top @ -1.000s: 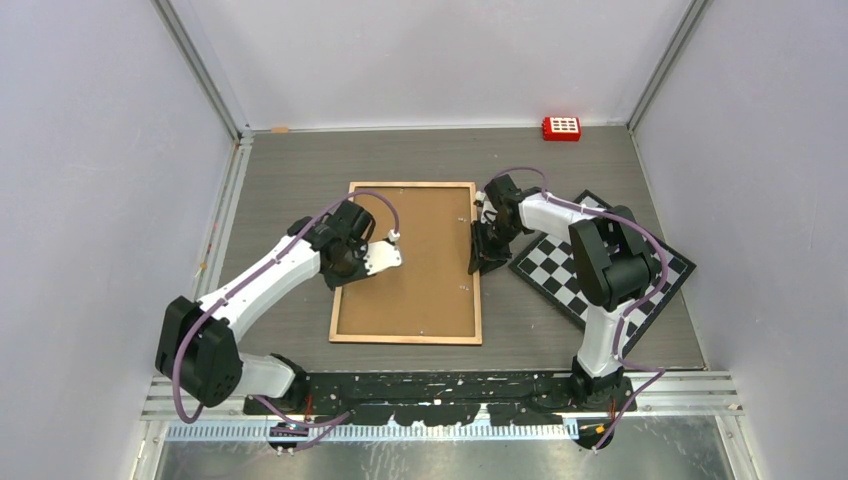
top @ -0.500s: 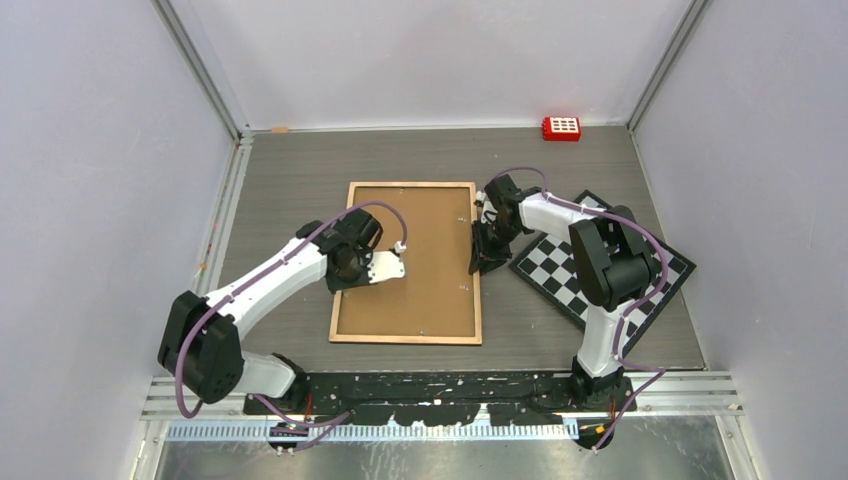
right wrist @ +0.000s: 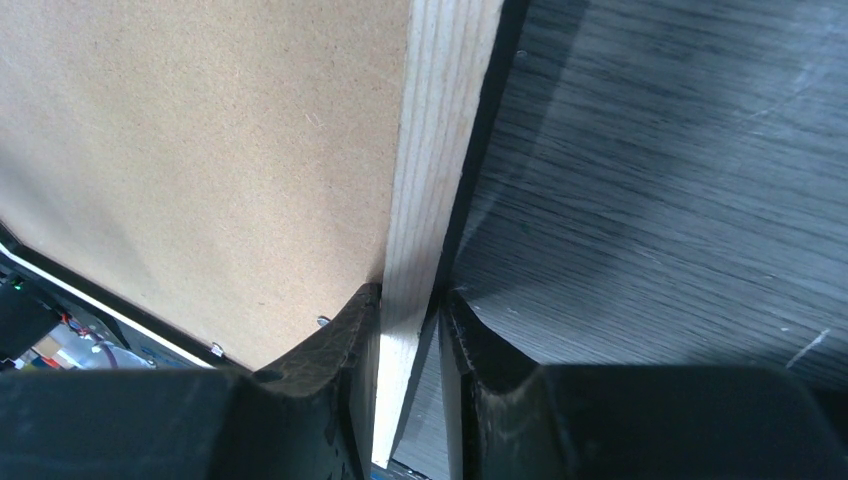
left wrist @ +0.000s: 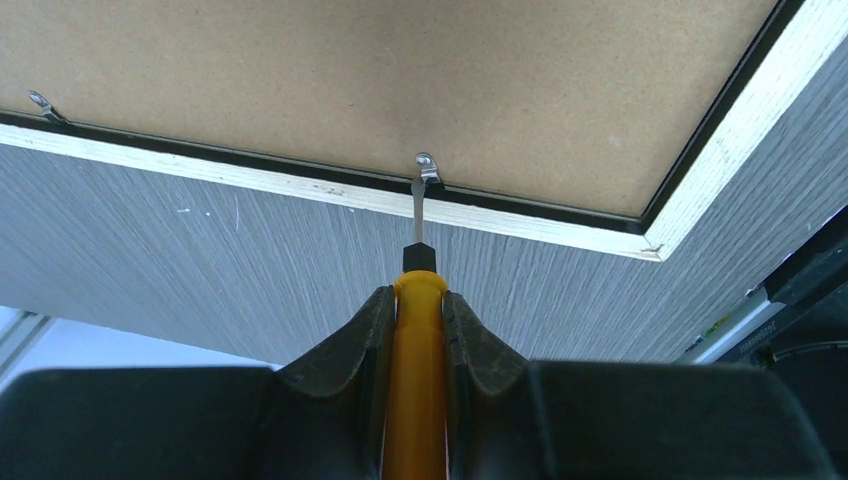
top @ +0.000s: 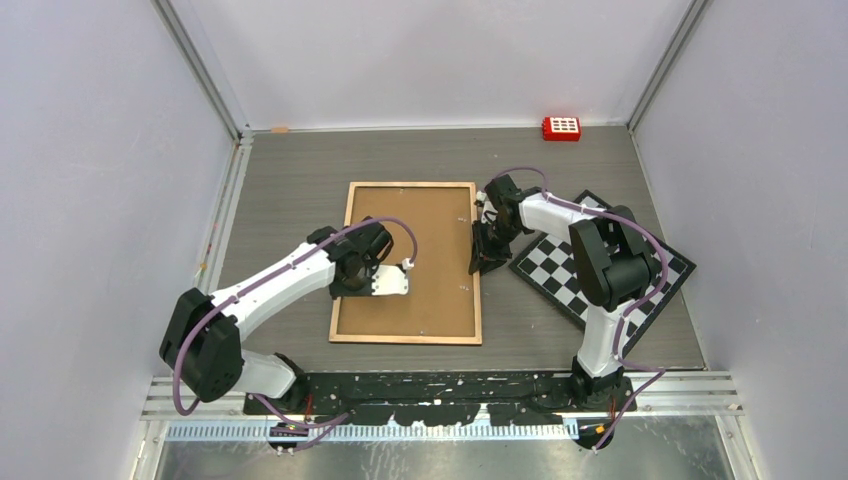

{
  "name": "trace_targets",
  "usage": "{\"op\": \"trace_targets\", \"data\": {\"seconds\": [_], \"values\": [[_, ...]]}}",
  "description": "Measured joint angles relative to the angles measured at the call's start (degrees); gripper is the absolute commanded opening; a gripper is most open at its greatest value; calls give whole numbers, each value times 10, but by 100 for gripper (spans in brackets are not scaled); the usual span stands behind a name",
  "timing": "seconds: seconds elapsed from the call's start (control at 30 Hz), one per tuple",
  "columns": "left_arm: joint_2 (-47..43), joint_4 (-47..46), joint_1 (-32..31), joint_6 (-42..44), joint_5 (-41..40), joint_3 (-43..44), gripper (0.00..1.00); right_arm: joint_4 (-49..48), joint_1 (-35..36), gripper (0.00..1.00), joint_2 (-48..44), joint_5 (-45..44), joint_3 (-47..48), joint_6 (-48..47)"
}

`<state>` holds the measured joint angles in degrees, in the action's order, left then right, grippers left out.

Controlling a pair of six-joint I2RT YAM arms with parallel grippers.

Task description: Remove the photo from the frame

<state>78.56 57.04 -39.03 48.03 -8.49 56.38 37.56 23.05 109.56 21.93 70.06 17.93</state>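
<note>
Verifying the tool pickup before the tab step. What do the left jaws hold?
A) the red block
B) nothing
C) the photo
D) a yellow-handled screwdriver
D: in the left wrist view the left jaws clamp a yellow-handled screwdriver, its tip at a metal tab on the back of the frame.

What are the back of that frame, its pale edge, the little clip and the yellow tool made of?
Backing board: looks like brown fibreboard, matte and finely speckled.
Frame rim: pale bare wood, with straight grain lines showing.
Clip: a small shiny tab, probably metal.
Screwdriver: glossy yellow handle, likely plastic, with a thin silvery shaft, likely steel.
</note>
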Motion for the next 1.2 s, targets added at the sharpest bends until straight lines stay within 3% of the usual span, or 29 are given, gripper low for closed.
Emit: {"op": "trace_targets", "data": {"seconds": [1.2], "values": [[20,7,-25,-67,50,17,0,-2,0,0,0,0,-1,2]]}}
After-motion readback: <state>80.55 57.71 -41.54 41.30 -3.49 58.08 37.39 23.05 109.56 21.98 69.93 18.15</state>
